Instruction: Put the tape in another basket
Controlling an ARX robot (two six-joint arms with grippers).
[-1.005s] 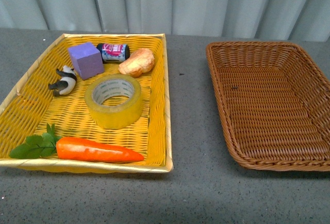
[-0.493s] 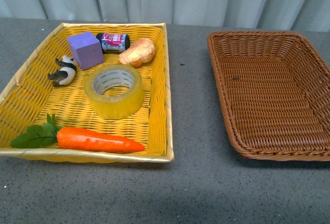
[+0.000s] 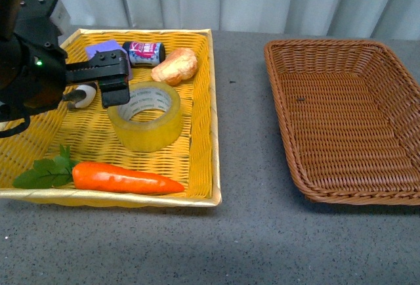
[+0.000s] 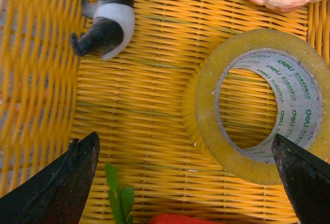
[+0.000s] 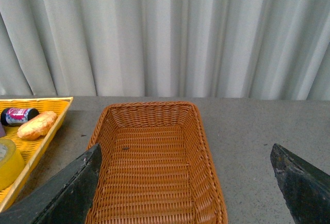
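Observation:
The tape (image 3: 146,117), a wide yellowish roll with a white printed core, lies flat in the yellow basket (image 3: 200,101). My left gripper (image 3: 113,80) is open and hovers over that basket, just left of and above the roll. In the left wrist view the tape (image 4: 206,100) lies toward one finger, partly between the open fingers of the left gripper (image 4: 184,141). The brown wicker basket (image 3: 341,121) stands to the right, with nothing in it. My right gripper (image 5: 185,152) is open held back short of the near end of the brown basket (image 5: 149,167). It does not show in the front view.
The yellow basket also holds a purple block (image 3: 105,48), a small can (image 3: 144,52), a bread roll (image 3: 175,65), a panda figure (image 3: 82,94) and a carrot (image 3: 125,178). A strip of grey table (image 3: 239,121) separates the baskets. A curtain hangs behind.
My left arm has come into the front view from the left and now hangs over the yellow basket beside the tape. The objects have not moved.

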